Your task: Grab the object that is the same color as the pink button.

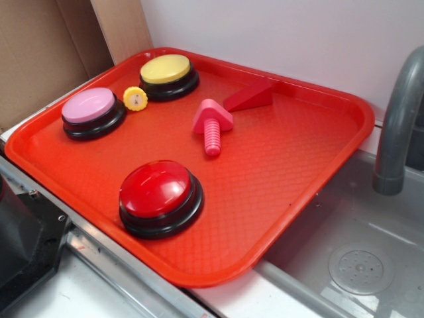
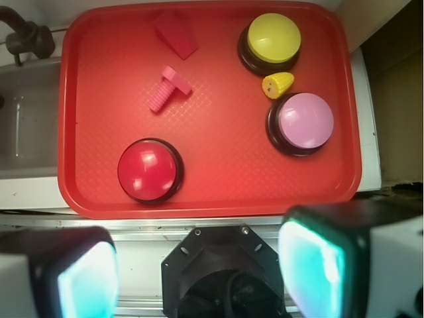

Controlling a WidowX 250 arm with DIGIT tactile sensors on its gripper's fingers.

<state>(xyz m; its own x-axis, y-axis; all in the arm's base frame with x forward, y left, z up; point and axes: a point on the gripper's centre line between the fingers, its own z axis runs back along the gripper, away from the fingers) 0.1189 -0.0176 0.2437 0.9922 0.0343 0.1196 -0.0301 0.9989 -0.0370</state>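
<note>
A small pink bolt [image 1: 212,125] [image 2: 168,88] with a triangular head and ribbed shaft lies on its side near the middle of the red tray [image 1: 298,159] [image 2: 218,179]. The pink button [image 1: 93,111] [image 2: 303,122], pale pink dome on a black base, stands at the tray's left side in the exterior view. In the wrist view my gripper [image 2: 199,268] hangs high above the near rim of the tray, well away from the bolt. Its two fingers [image 2: 311,262] are wide apart with nothing between them. The exterior view does not show the gripper.
On the tray also stand a red-topped button [image 1: 159,196] [image 2: 150,169], a yellow-topped button [image 1: 167,75] [image 2: 272,41], a small yellow gear-like piece [image 1: 135,99] [image 2: 277,84] and a red wedge block [image 1: 250,97] [image 2: 175,33]. A grey sink [image 1: 358,252] with a faucet [image 1: 397,126] lies to the right.
</note>
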